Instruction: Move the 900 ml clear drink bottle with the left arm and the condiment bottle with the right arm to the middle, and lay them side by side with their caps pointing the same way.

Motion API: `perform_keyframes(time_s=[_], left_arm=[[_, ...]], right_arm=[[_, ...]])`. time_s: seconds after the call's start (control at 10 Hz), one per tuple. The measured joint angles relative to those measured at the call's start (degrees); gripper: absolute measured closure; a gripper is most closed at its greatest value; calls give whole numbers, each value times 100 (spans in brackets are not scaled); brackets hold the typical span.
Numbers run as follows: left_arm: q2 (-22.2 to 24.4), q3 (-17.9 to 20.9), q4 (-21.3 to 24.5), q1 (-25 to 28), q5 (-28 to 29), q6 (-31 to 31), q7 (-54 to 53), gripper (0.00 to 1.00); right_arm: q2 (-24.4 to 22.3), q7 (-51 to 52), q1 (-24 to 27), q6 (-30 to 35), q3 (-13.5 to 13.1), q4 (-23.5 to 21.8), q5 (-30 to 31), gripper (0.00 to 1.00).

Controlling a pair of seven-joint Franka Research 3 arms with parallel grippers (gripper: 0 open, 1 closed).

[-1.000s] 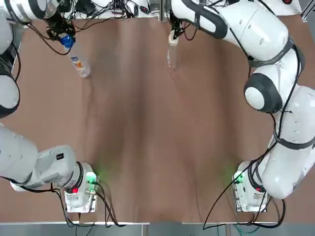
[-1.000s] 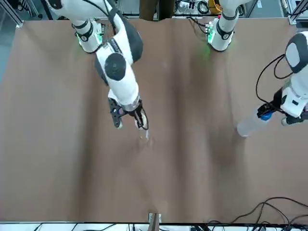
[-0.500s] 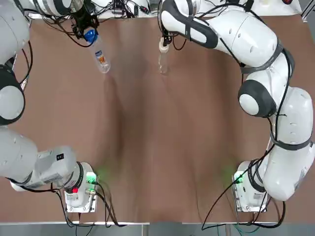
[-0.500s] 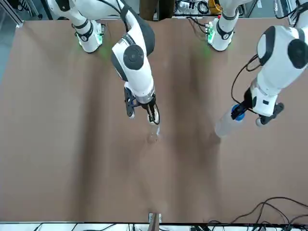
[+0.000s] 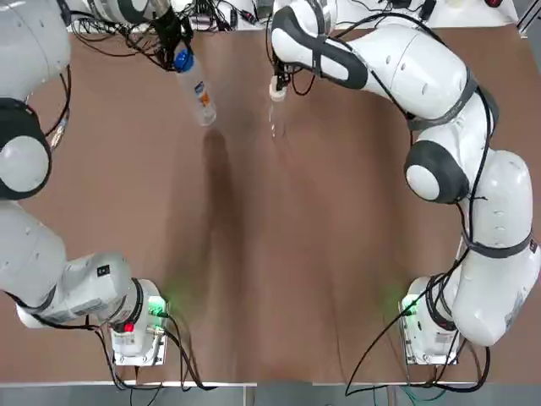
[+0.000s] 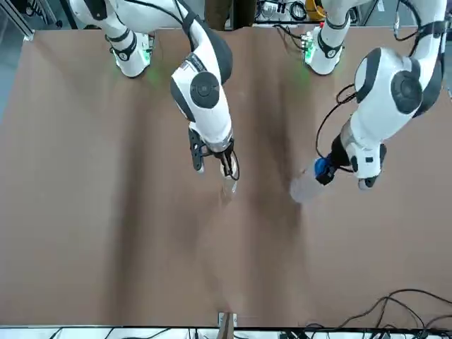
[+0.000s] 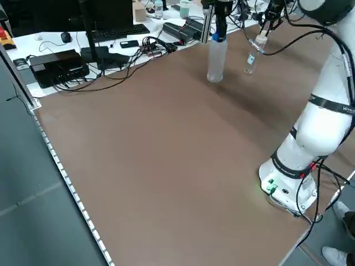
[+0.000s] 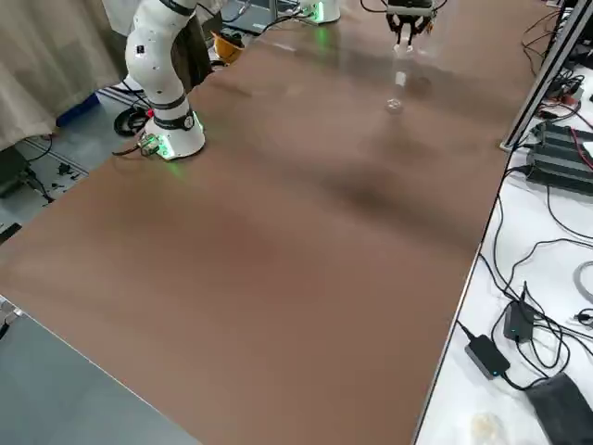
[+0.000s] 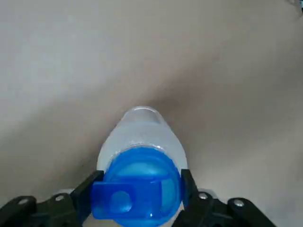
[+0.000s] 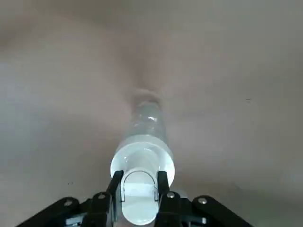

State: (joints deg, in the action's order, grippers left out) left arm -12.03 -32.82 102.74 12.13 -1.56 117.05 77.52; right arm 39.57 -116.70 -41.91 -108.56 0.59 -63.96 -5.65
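You're bringing both further inward than before: left end effector (image 9: 137, 193) pinching drink bottle (image 5: 201, 100), right end effector (image 10: 139, 185) pinching condiment bottle (image 10: 146, 127); wrist views are showing the grips.

Drink bottle (image 5: 197, 90) is left of condiment bottle (image 5: 276, 114), toward the table's (image 5: 279, 254) far side.

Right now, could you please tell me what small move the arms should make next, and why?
Probably ease the left gripper a little closer to the right gripper. The drink bottle hangs upright from its blue-capped neck and the condiment bottle hangs upright from its white cap. A gap of bare table separates them, so they are not yet side by side.
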Motion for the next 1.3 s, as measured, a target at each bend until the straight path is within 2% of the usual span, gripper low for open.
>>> perform_keyframes(time_s=[0.3,0.5,0.9,1.3], left_arm=[[-462,-1,-369,-645,1,0,1391,29],[-560,12,-426,-743,1,1,1958,29],[-681,57,-454,-752,2,0,2318,29],[-887,54,-453,-902,106,-14,2383,29]], right_arm=[[18,0,-26,332,25,114,-1,67],[20,0,-30,310,29,170,-1,67],[78,0,0,-85,29,181,-1,67],[160,0,6,65,28,221,1,67]])
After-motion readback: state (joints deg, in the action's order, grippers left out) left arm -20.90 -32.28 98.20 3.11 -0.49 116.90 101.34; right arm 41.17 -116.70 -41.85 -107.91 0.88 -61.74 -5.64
